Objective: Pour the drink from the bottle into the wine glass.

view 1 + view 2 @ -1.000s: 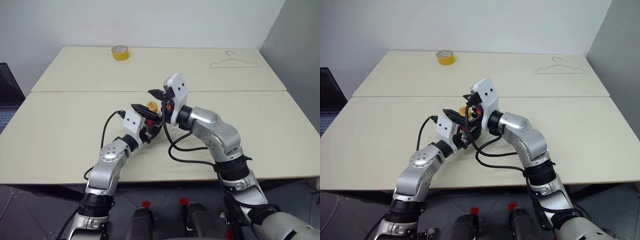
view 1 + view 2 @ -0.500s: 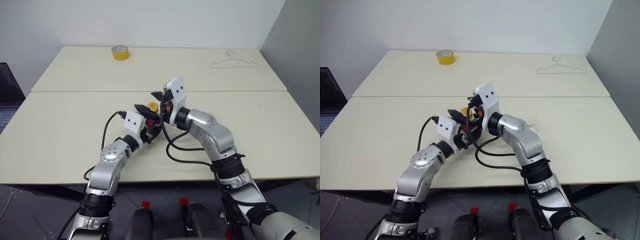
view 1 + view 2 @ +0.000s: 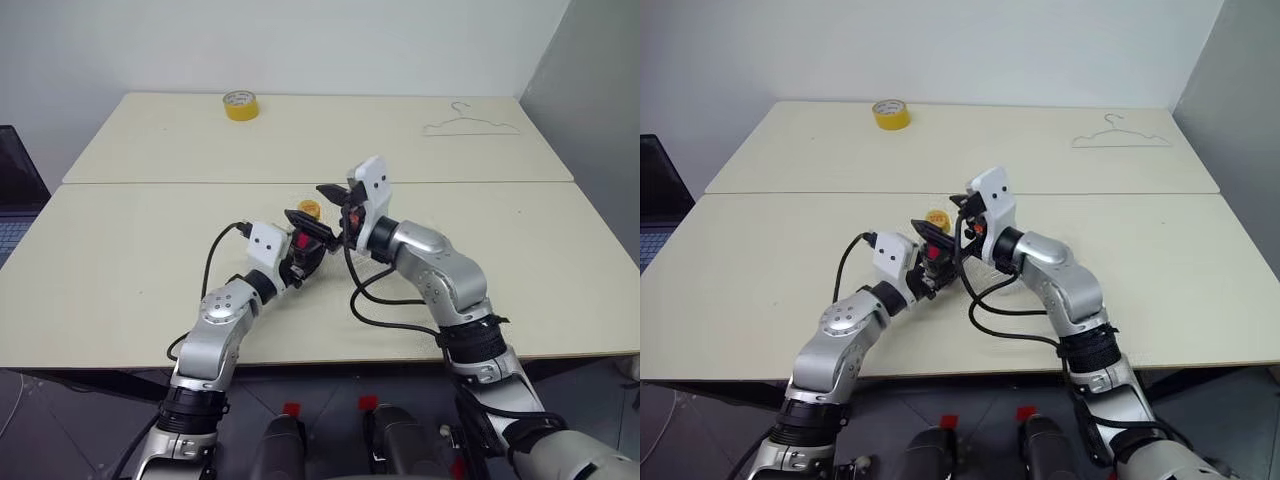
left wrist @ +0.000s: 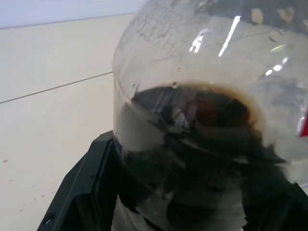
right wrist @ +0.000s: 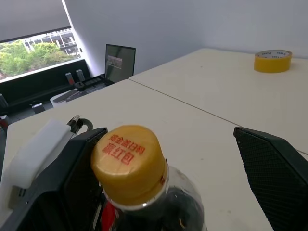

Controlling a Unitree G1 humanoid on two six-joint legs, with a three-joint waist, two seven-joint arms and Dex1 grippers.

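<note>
- Clearly the pour has not begun: the yellow-orange cap is on the bottle, and the dark drink sits inside it, so uncapping, tipping and filling are all left, by my reading
- Where the wine glass stands I cannot tell; something faint and clear lies on the counter at about 3 o'clock of the arms, too vague to name
- Left end effector: clenched on the bottle's ribbed body, holding it upright near the counter's middle, its black fingers pressed to the plastic
- Right end effector: released, jaws spread wide and holding nothing; one finger shows at about 3 o'clock of the cap and clear of it, so it touches nothing that I can see
- Tape roll rests far back at 11 o'clock, a wire hanger at 1 o'clock, both well apart from the bottle
</note>
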